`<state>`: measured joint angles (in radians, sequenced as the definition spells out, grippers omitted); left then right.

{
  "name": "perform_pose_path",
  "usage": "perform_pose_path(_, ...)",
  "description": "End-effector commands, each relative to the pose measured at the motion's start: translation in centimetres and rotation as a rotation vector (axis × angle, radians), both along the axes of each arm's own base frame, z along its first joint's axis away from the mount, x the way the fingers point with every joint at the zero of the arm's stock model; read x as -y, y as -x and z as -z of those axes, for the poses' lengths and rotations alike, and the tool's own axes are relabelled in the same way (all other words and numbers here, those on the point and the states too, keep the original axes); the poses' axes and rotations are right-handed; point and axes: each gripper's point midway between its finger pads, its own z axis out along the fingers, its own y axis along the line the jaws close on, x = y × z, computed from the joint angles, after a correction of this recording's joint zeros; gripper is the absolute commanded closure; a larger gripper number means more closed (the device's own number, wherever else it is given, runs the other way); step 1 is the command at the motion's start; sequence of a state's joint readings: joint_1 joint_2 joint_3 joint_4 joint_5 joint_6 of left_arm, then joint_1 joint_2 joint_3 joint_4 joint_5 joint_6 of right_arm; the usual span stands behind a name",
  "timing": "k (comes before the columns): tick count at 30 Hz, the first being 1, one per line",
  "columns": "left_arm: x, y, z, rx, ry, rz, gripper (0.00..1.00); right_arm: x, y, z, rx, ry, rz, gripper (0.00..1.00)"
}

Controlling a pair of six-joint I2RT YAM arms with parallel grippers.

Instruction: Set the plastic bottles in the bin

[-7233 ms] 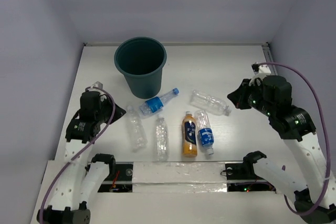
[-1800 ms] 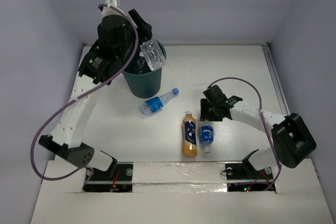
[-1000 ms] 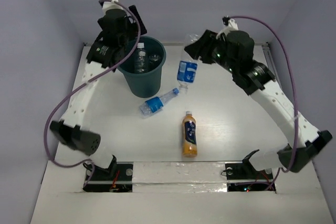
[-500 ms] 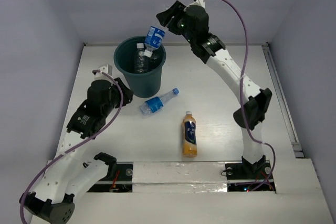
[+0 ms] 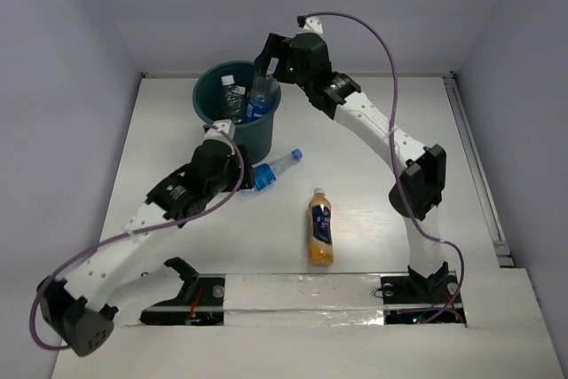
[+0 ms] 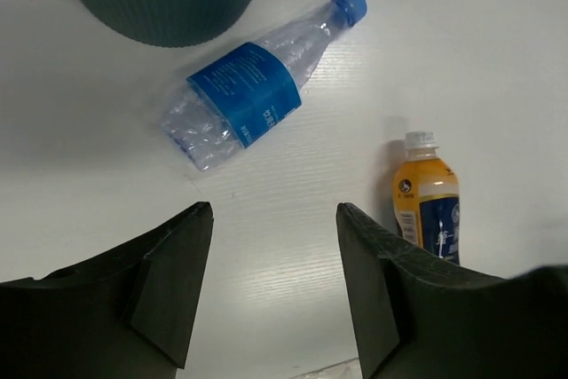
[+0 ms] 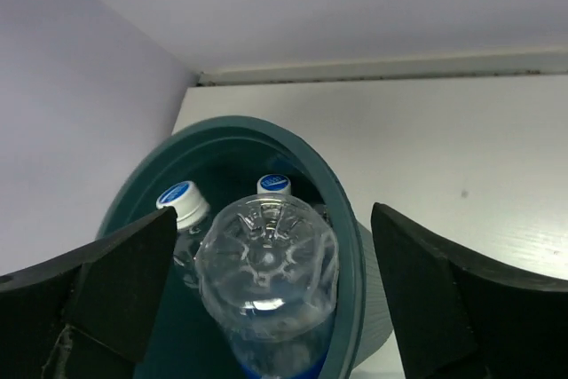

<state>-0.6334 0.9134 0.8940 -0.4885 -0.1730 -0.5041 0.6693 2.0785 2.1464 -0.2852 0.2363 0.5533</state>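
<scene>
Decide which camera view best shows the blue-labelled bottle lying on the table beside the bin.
The left wrist view: the blue-labelled bottle lies close and whole there, from cap to base, with its label plain. The top external view shows it only small, its detail lost. The right wrist view does not show it.

A robot lab cell: white table [image 5: 355,193] boxed by bare lilac walls [image 5: 355,6].

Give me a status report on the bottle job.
Left gripper open near blue-label bottle. Right gripper open over bin. Orange bottle also on table. Nothing in the way.
</scene>
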Motion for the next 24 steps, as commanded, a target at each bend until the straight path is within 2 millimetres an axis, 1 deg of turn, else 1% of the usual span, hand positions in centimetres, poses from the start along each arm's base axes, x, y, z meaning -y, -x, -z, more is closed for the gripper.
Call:
perform_pose_path(1, 2.0, -2.3, -0.6, 0.05, -0.04, 0.017, 0.43, 2.1, 3.5, -12.1, 0.22, -0.118, -0.04, 0.01)
perform_pose_path(3, 2.7, -3.2, -0.3, 0.062, -0.055, 0.03, 0.39, 2.8, 4.5, -13.4, 0.246, -0.104, -0.052, 0.0)
perform_pose_path(4, 3.3, -3.6, 0.3, 0.049, -0.077, 0.045, 0.33, 3.7, 5.5, -14.5, 0.25, -0.103, -0.047, 0.0)
perform_pose_path(5, 3.5, -4.1, 0.4, 0.053, -0.092, 0.044, 0.31, 4.4, 6.0, -14.9, 0.25, -0.096, -0.038, 0.03)
perform_pose_path(6, 3.9, -4.5, 0.6, 0.061, -0.115, 0.064, 0.3, 5.0, 6.6, -15.1, 0.249, -0.09, -0.033, 0.11)
perform_pose_path(7, 4.7, -4.8, 0.2, 0.073, -0.123, 0.081, 0.3, 5.3, 6.9, -12.3, 0.2, -0.047, -0.034, 0.27)
perform_pose_path(8, 5.1, -5.4, 1.2, 0.062, -0.162, 0.087, 0.3, 6.8, 8.8, -14.1, 0.231, -0.07, -0.033, 0.71)
perform_pose_path(9, 5.6, -5.7, 1.3, 0.068, -0.178, 0.094, 0.3, 7.5, 9.7, -13.4, 0.22, -0.071, -0.028, 0.86)
perform_pose_path(10, 6.6, -5.9, 0.9, 0.086, -0.195, 0.121, 0.29, 8.2, 10.6, -12.6, 0.204, -0.083, -0.026, 0.96)
perform_pose_path(11, 7.2, -6.3, 1.9, 0.077, -0.23, 0.13, 0.29, 8.4, 10.9, -7.9, 0.144, -0.052, -0.028, 1.0)
perform_pose_path(12, 7.8, -6.7, 2.0, 0.093, -0.241, 0.14, 0.28, 10.0, 13.2, -9.3, 0.163, -0.111, -0.021, 1.0)
perform_pose_path(13, 8.5, -6.8, 2.1, 0.109, -0.266, 0.166, 0.28, 10.7, 14.1, -8.1, 0.145, -0.125, -0.016, 1.0)
perform_pose_path(14, 9.0, -7.5, 2.8, 0.106, -0.29, 0.175, 0.27, 11.4, 14.9, -7.1, 0.132, -0.145, -0.008, 1.0)
perform_pose_path(15, 9.8, -7.7, 3.0, 0.122, -0.294, 0.193, 0.26, 12.7, 16.7, -4.5, 0.097, -0.143, -0.003, 0.99)
perform_pose_path(16, 10.0, -8.3, 3.1, 0.136, -0.323, 0.209, 0.24, 13.4, 17.5, -3.5, 0.074, -0.174, 0.01, 0.97)
perform_pose_path(17, 10.6, -8.5, 4.4, 0.122, -0.354, 0.227, 0.22, 14.1, 18.3, -2.4, 0.053, -0.188, 0.023, 0.92)
perform_pose_path(18, 10.8, -9.0, 4.8, 0.124, -0.374, 0.225, 0.21, 14.8, 19.1, 1.1, -0.003, -0.168, 0.038, 0.88)
perform_pose_path(19, 10.9, -9.3, 5.4, 0.12, -0.392, 0.231, 0.21, 16.1, 20.4, 0.3, 0.009, -0.228, 0.052, 0.82)
perform_pose_path(20, 11.0, -9.8, 6.3, 0.112, -0.428, 0.233, 0.2, 16.6, 21.0, 1.0, 0.0, -0.243, 0.057, 0.69)
perform_pose_path(22, 11.1, -10.4, 7.1, 0.107, -0.457, 0.218, 0.2, 17.8, 22.7, 2.8, -0.027, -0.276, 0.072, 0.56)
perform_pose_path(23, 11.0, -11.0, 7.8, 0.101, -0.485, 0.202, 0.2, 18.3, 23.1, 3.6, -0.041, -0.274, 0.08, 0.45)
perform_pose_path(24, 11.1, -11.3, 8.2, 0.098, -0.496, 0.197, 0.2, 18.5, 23.6, 4.1, -0.051, -0.276, 0.078, 0.42)
